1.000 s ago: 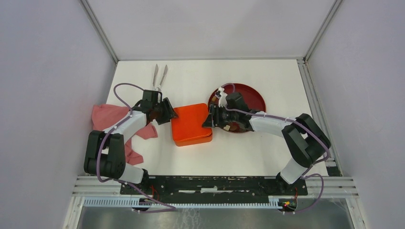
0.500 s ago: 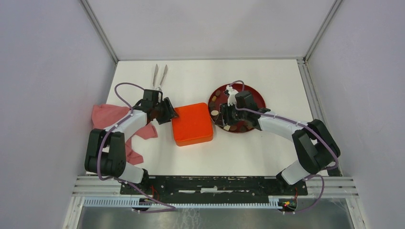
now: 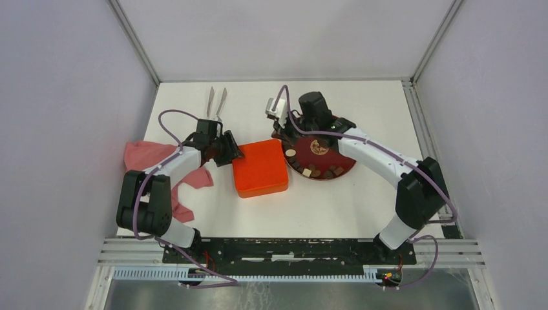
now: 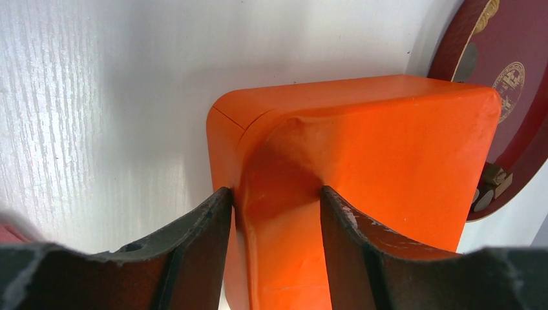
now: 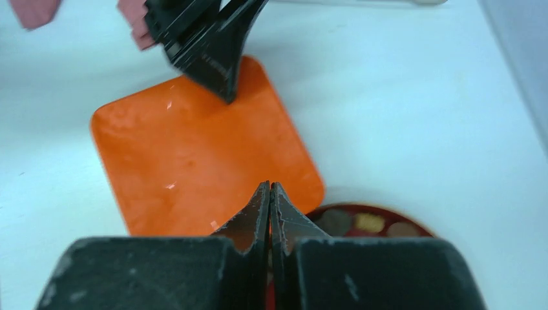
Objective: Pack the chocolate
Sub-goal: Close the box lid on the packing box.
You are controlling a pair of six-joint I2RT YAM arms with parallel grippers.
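The left wrist view shows the left tool (image 4: 274,200) pinching the glossy orange box (image 4: 362,161) at its rounded corner. The right tool (image 5: 270,194) is clenched, empty. From above, the chocolate (image 3: 310,170) rings the dark-red round plate (image 3: 333,161).

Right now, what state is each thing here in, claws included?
orange box: closed, flat on the table.
chocolate: loose on the plate.
plate: chocolate along its near rim.
tongs: lying untouched, far side.
pink cloth: crumpled at the table's left edge.
left gripper: closed on the orange box's corner.
right gripper: shut, empty, above the plate.
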